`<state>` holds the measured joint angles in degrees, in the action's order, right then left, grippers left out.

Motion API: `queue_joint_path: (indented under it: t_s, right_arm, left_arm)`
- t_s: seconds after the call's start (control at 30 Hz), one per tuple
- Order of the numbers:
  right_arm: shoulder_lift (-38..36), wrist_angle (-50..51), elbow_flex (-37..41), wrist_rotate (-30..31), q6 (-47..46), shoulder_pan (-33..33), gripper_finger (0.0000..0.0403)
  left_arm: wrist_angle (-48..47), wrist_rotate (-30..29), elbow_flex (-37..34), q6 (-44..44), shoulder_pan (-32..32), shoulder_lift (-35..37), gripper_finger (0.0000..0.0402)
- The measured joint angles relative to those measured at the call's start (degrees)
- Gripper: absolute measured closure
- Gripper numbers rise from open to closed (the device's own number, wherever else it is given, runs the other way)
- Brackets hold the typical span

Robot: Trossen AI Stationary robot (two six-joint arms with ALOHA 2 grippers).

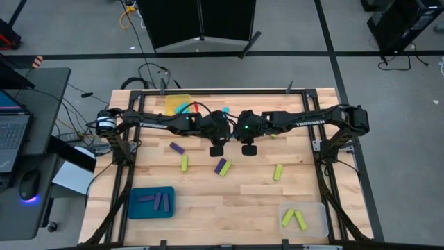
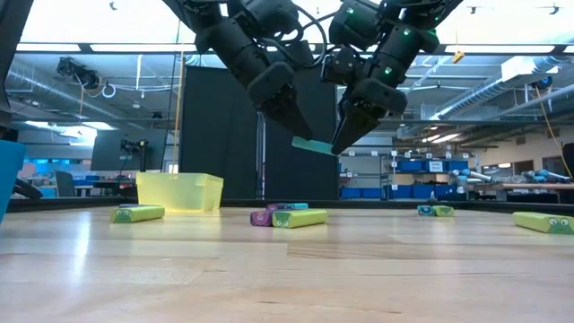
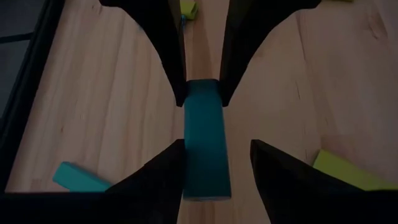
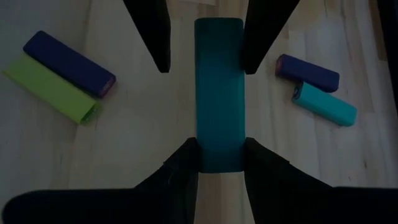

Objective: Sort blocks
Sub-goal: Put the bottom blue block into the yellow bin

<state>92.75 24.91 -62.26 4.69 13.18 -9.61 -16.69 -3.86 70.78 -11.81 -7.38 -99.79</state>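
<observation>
Nearest us, by the near corners of the bench [image 1: 229,208], the blue tray [image 1: 139,208] and the clear tray [image 1: 316,221] already hold blocks. A few loose ones lie just past them. Over the middle, in the air, a teal oblong plastic block [image 4: 219,93] bridges both arms. The right gripper [image 1: 248,148] has its jaws clamped on one end. The left gripper [image 1: 216,148] has jaws parted around the other end, not pinching. We reckon it's light, stiff and slick, so grip the long flat sides squarely. The yellow bin [image 1: 177,104] waits at the far edge.

cyan block [image 3: 203,149] ends hidden between both end effectors' fingers; blue tray [image 2: 9,175] edge-cropped
</observation>
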Motion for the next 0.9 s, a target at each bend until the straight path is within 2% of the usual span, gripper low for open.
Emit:
queue_joint_path:
  t_s: [0.43, 0.9]
  right_arm:
    - [-0.07, 0.30, 0.00, -0.46, -0.78, 0.09, 0.0295]
    - [-0.09, -0.12, 0.00, -0.87, -0.30, 0.02, 0.0295]
  left_arm:
    - [-5.25, -0.79, -0.17, 0.13, -0.24, -0.02, 0.0212]
    - [2.31, 2.03, -0.11, 0.38, -0.48, -0.99, 0.0173]
